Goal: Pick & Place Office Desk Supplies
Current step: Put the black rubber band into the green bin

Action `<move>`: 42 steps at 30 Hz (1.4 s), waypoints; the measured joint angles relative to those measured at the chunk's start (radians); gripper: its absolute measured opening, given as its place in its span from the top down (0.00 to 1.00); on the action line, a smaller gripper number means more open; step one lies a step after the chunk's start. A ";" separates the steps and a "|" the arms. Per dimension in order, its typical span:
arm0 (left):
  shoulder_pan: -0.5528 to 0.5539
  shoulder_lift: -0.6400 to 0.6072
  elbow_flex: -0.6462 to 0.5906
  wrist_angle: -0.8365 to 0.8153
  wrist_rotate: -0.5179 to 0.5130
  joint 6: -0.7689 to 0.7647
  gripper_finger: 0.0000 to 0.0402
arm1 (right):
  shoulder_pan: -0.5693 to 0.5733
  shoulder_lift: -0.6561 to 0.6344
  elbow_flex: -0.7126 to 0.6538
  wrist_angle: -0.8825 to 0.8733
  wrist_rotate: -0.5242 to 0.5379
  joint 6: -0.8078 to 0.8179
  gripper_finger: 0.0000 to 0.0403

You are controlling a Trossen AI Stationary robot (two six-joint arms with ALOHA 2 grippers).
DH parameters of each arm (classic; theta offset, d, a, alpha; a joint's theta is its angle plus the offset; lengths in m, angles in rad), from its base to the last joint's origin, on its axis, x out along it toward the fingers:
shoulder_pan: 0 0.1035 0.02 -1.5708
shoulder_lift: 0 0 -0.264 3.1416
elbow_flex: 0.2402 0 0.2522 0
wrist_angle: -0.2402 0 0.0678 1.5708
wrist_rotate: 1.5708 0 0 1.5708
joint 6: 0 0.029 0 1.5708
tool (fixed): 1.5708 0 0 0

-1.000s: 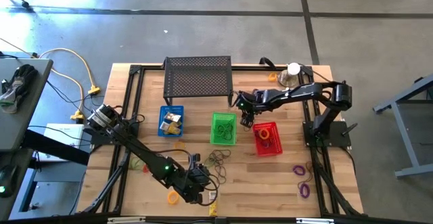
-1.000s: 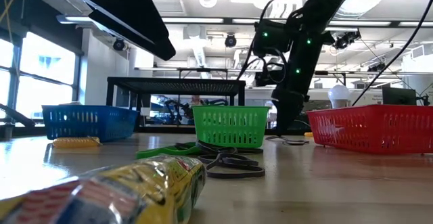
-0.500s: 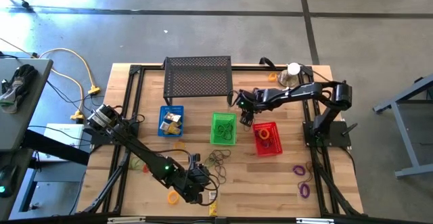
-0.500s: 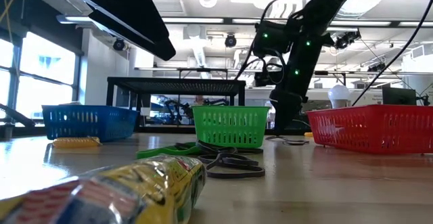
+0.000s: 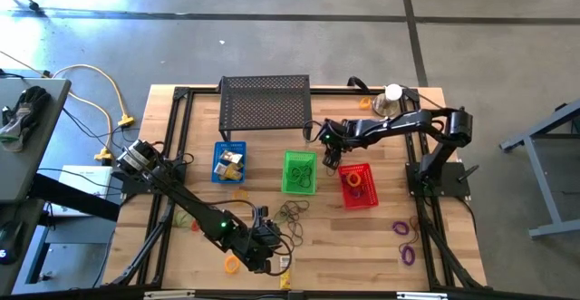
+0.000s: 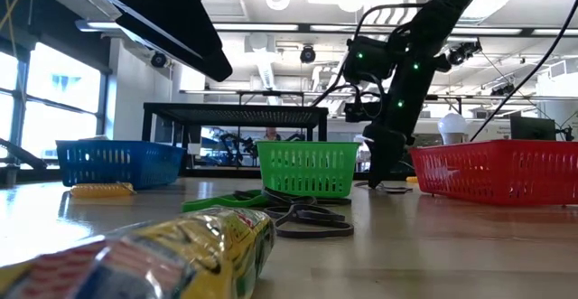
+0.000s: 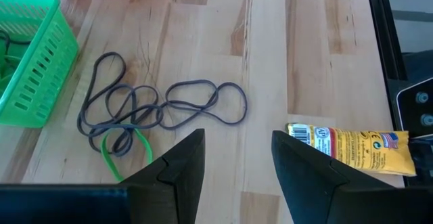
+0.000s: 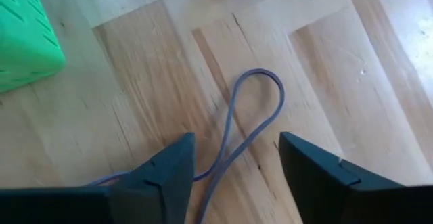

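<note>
**Right gripper drops toward a loose band between the green and red baskets**

Over the last second the right gripper [image 5: 330, 158] has shifted a little toward the back edge of the desk and, seen at desk height, come lower between the green basket [image 5: 299, 172] and the red basket [image 5: 359, 186]. Its jaws have narrowed slightly but are still apart and grasp nothing. In its wrist view a grey-purple elastic loop [image 8: 238, 126] lies flat on the wood, running between the two fingers, so this looks like the approach to a pick, with the grasp not yet made.

The left gripper [image 7: 238, 176] has not moved. It hangs near the front edge of the desk, jaws apart and empty, above a tangle of dark elastic loops [image 7: 162, 105] with one green loop [image 7: 125, 149] at its side, and a yellow packet [image 7: 352, 146] just beside it.

Counted from overhead: three baskets in a row across the middle of the desk, the blue basket [image 5: 229, 163] at the left, then green, then red. One black mesh stand [image 5: 265, 102] sits at the back edge, and one silver cup with a white ball [image 5: 390, 98] near the back right corner. Two purple loops [image 5: 405, 242] lie near the front right corner. The blue basket holds small yellow blocks, the green one dark loops, the red one something orange; I cannot count these.
</note>
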 joint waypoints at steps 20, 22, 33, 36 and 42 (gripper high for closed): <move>0.000 0.000 0.000 0.000 0.002 0.000 0.59 | 0.073 -0.035 0.032 -0.037 0.139 -0.094 0.99; 0.002 0.000 0.000 0.000 0.002 0.001 0.59 | 0.101 -0.068 0.048 -0.056 0.169 -0.104 0.99; 0.013 0.000 0.000 -0.004 -0.005 0.004 0.59 | 0.363 -0.345 0.100 -0.082 0.368 -0.089 1.00; 0.013 0.000 0.000 -0.003 -0.011 0.004 0.59 | 0.454 -0.385 0.100 -0.010 0.390 -0.071 1.00; 0.009 0.000 0.000 0.002 -0.012 -0.022 0.59 | 0.600 -0.344 0.099 0.144 0.423 -0.069 1.00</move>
